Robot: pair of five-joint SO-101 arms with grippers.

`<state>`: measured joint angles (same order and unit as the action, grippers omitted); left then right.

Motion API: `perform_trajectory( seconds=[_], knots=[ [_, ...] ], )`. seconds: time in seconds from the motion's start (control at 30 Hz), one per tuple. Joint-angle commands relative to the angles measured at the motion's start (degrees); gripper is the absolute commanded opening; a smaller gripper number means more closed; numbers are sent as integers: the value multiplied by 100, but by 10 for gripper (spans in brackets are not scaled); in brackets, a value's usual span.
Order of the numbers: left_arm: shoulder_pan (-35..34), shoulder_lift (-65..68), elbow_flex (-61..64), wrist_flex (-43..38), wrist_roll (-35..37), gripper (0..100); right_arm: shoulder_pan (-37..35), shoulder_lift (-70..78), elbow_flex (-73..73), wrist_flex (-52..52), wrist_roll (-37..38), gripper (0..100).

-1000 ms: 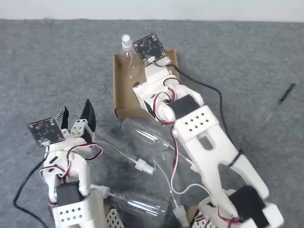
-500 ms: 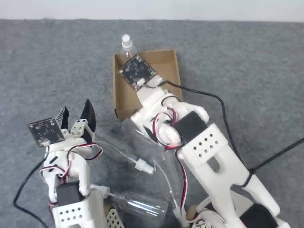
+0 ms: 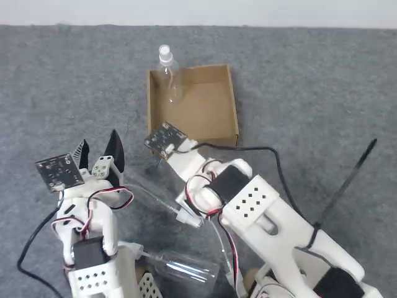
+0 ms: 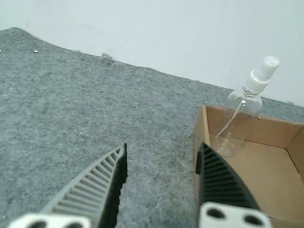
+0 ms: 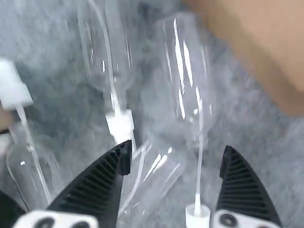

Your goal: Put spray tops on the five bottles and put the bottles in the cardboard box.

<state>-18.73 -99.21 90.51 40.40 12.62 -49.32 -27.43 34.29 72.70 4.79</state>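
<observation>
Bottles (image 5: 186, 83) beneath spread right fingers (image 5: 97, 183)

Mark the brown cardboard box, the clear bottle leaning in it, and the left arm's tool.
Brown cardboard box (image 3: 208, 115): high view, bare floor.
Clear plastic bottle with white spray top (image 3: 170, 84): high view, its body.
Left arm's black tool (image 4: 163, 148): left wrist view, midway between fingertips.

Nothing here can be read. The cardboard box (image 3: 234, 102) shows plain brown faces, and the clear spray bottle (image 3: 169, 79) in its corner and the loose bottles (image 3: 186, 267) on the grey carpet (image 3: 310, 74) bear no legible label (any print on the wrist circuit boards (image 3: 59, 171) is too small to tell).
</observation>
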Motion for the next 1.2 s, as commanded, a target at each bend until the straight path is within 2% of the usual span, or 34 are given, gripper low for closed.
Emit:
perform_trajectory(
  seconds=[0.0,0.17,0.37,0.67,0.83,1.07,1.17],
  knots=[
    [-26,-88,-57,-97,-35,224,-57,-295,88,31,53,250],
    [-26,-88,-57,-97,-35,224,-57,-242,378,13,44,250],
    [-26,-88,-57,-97,-35,224,-92,-242,659,-4,-343,250],
    [-26,-88,-57,-97,-62,223,-92,-242,1653,-1226,-369,249],
    [-26,-88,-57,-97,-211,222,-92,-242,1908,-1499,-774,249],
    [-26,-88,-57,-97,-220,222,-92,-242,2004,-1481,-765,247],
    [-26,-88,-57,-97,-220,222,-92,-242,2004,-1481,-765,184]
  ],
)
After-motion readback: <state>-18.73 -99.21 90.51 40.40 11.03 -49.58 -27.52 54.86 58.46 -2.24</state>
